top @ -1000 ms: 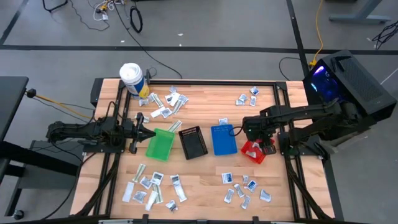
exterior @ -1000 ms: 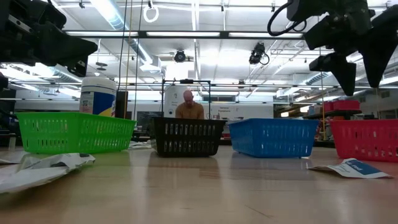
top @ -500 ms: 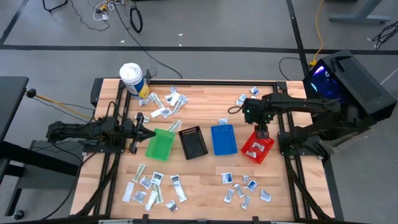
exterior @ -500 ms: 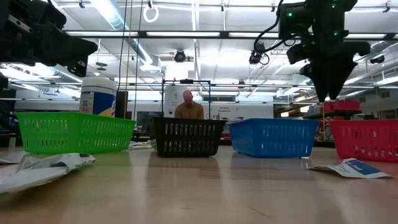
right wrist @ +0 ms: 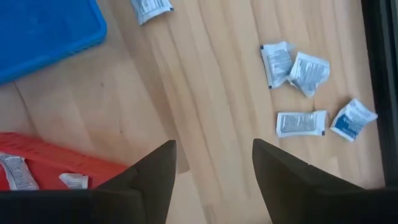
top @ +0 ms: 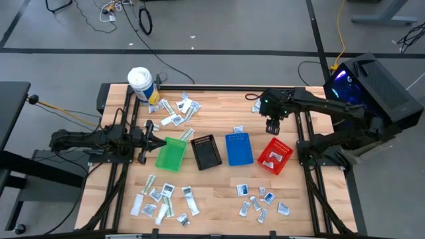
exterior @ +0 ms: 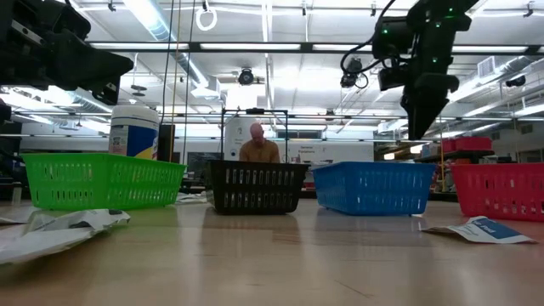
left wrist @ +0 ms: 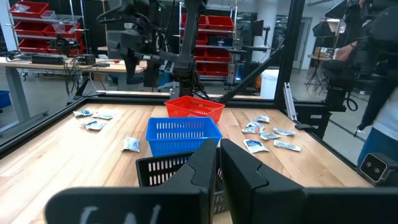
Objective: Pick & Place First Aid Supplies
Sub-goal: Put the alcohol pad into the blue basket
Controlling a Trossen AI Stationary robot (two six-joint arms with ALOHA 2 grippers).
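The first aid supplies are small flat sachets lying on the wooden table in four clusters: far left (top: 176, 111), far right (top: 264, 103), near left (top: 163, 199) and near right (top: 260, 200). My right gripper (top: 273, 127) hangs open and pointing down, above bare table between the red bin (top: 275, 156) and the far-right cluster. Nothing is between its fingers (right wrist: 214, 180); several sachets (right wrist: 301, 123) lie beyond them. Two sachets (right wrist: 15, 171) lie in the red bin. My left gripper (top: 159, 141) is shut and level, at the green bin's (top: 171, 154) left.
Green, black (top: 206, 151), blue (top: 239, 148) and red bins stand in a row across the table's middle. One sachet (top: 238, 129) lies just behind the blue bin. A white tub (top: 140, 83) stands at the far left corner. A black frame (top: 302, 119) borders the table.
My right gripper has swung from above the red bin toward the table's far edge, nearing the far-right cluster of sachets, and has rolled as it went. It has stayed open and holds nothing. The sachets and bins have not moved.
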